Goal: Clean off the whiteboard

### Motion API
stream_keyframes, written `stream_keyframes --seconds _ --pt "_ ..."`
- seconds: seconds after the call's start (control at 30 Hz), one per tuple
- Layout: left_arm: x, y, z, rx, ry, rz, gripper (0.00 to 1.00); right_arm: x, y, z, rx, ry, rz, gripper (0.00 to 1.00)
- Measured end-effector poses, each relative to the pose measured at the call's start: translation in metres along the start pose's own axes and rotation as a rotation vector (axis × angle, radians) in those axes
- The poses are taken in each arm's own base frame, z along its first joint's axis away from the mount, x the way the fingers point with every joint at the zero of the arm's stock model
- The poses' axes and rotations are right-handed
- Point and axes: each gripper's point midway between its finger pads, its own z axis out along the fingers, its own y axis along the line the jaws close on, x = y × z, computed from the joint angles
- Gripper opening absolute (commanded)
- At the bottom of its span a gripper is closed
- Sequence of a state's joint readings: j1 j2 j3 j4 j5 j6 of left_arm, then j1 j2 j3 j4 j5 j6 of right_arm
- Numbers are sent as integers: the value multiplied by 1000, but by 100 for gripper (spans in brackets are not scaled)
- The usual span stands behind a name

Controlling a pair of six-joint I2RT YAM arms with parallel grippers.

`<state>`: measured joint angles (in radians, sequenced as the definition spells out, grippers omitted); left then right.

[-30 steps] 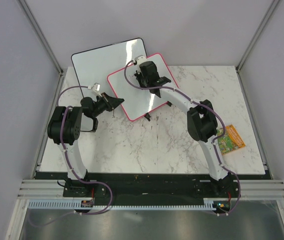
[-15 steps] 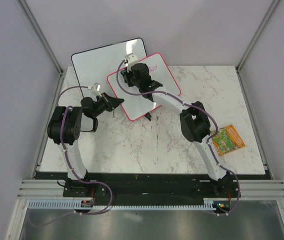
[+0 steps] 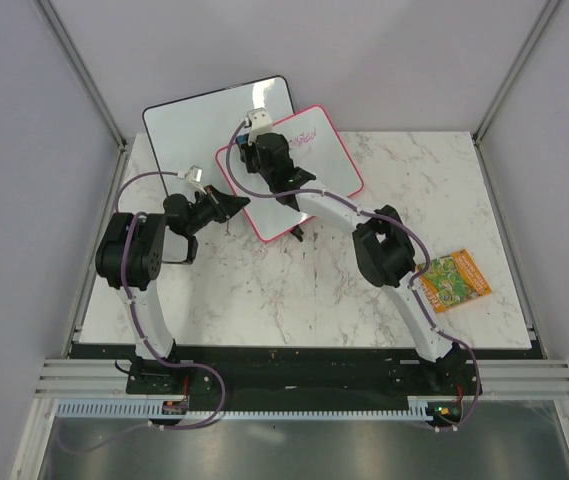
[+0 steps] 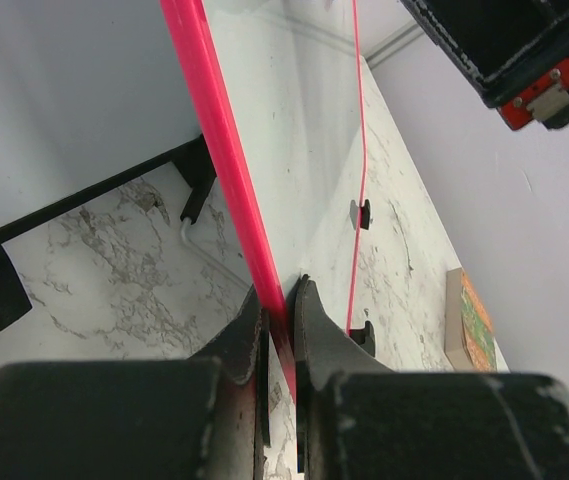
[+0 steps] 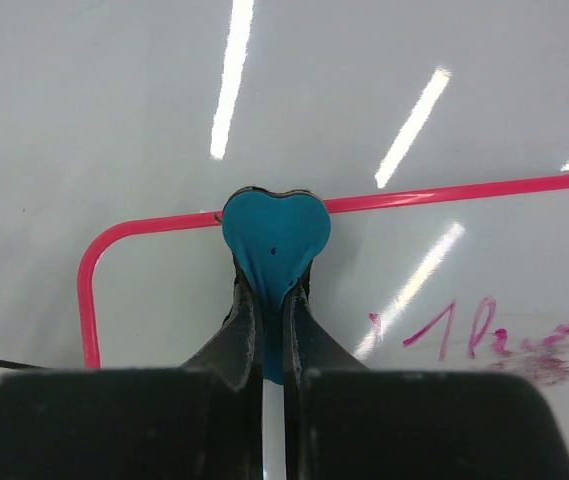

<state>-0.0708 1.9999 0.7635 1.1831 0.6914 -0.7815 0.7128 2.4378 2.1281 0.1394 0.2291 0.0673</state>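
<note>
The pink-framed whiteboard (image 3: 334,160) stands tilted at the back of the table, with purple writing (image 3: 305,135) near its top edge. My left gripper (image 3: 232,203) is shut on the board's left frame edge (image 4: 214,150); both jaws pinch the pink rim in the left wrist view, the gripper (image 4: 280,300) at the bottom. My right gripper (image 3: 259,152) is shut on a teal heart-shaped eraser (image 5: 274,235) pressed against the board near its top left corner (image 5: 89,300). The gripper (image 5: 272,290) sits left of the purple strokes (image 5: 484,335).
A larger black-framed whiteboard (image 3: 204,125) leans behind and left of the pink one, also in the left wrist view (image 4: 64,100). An orange and green packet (image 3: 451,280) lies on the marble table at the right, beside the right arm.
My right gripper has slid left across the board with the eraser, from the upper middle to the top left corner, uncovering purple writing. The left gripper has not moved.
</note>
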Motion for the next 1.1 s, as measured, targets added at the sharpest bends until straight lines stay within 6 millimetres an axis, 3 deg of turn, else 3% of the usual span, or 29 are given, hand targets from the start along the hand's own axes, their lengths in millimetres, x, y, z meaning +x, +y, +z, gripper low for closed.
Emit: stream_keyframes --seconds 0.07,0.17,0.27,0.47,0.53,0.63,0.77,0.87,0.97,1.1 --pt "0 0 0 0 0 2 2 1 -9 1 23 -1 30 0" --pt "1 0 1 -3 -1 1 2 1 -37 5 68 1 87 0" --pt "1 -1 1 -2 -1 1 2 0 -80 9 131 0 117 0" --pt "-1 -7 2 10 -4 12 2 4 -185 5 314 21 155 0" --pt "-2 -10 3 17 -5 19 2 9 -212 1 355 36 160 0" --pt "-3 -13 3 23 -6 24 2 17 -230 -1 362 54 160 0" --pt "-3 -14 3 24 -4 23 2 19 -224 -1 313 43 115 0" --pt "-2 -13 3 21 -1 20 2 17 -202 -1 275 50 47 0" --pt "0 -11 3 15 5 16 2 11 -160 1 207 45 -8 0" --pt "2 -9 2 4 12 17 2 2 -74 -1 36 27 -22 0"
